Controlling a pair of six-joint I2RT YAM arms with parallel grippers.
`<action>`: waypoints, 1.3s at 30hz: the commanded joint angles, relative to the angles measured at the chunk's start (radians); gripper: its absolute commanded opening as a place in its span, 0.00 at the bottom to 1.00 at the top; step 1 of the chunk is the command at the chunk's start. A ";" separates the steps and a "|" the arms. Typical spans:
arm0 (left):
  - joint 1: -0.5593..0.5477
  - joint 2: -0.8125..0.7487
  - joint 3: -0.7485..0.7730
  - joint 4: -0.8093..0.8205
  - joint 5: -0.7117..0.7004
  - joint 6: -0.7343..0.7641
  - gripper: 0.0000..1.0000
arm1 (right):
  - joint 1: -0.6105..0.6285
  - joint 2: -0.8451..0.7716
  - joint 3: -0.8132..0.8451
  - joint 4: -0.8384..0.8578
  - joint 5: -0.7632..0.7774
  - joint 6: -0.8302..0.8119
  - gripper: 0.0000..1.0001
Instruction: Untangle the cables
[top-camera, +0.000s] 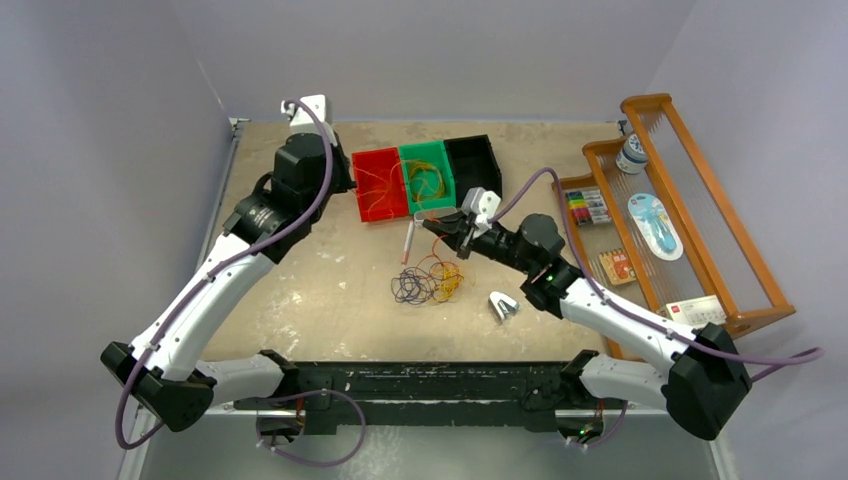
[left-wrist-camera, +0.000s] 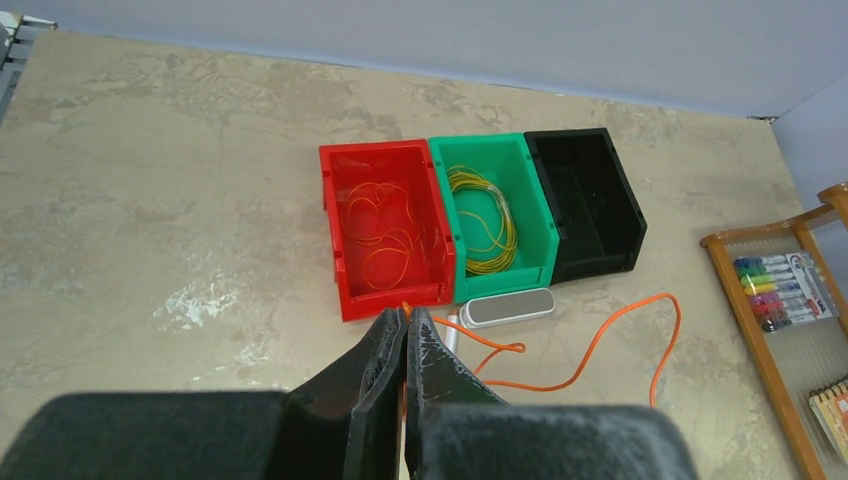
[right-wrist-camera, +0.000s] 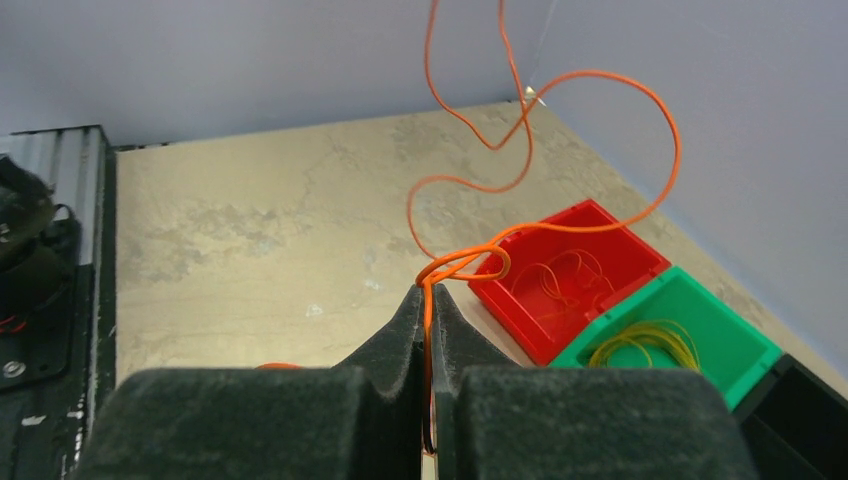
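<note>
A small tangle of purple, orange and yellow cables (top-camera: 425, 283) lies on the table in front of the bins. My right gripper (top-camera: 432, 226) hovers well above and behind it, shut on an orange cable (right-wrist-camera: 655, 120) that rises from the fingertips in wide loops. My left gripper (left-wrist-camera: 407, 318) is held high near the red bin (top-camera: 380, 186) and is shut on the same orange cable (left-wrist-camera: 590, 360), whose end pokes out at the tips. In the top view the left gripper (top-camera: 343, 182) sits at the red bin's left edge.
The red bin (left-wrist-camera: 340, 250) holds orange cable loops, the green bin (left-wrist-camera: 540, 215) holds yellow ones, and the black bin (left-wrist-camera: 610, 200) stands beside them. A pen-like stick (top-camera: 407, 241) and a metal clip (top-camera: 502, 307) lie near the tangle. A wooden rack (top-camera: 690, 215) with markers stands at the right.
</note>
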 joint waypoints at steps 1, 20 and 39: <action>0.025 -0.009 -0.004 0.061 0.047 -0.023 0.00 | 0.000 0.013 0.053 0.018 0.162 0.049 0.00; 0.198 0.342 0.063 0.340 0.215 -0.094 0.00 | -0.058 0.298 0.362 -0.129 0.295 0.076 0.00; 0.363 0.638 0.121 0.539 0.407 -0.175 0.00 | -0.140 0.563 0.531 -0.101 0.143 0.092 0.00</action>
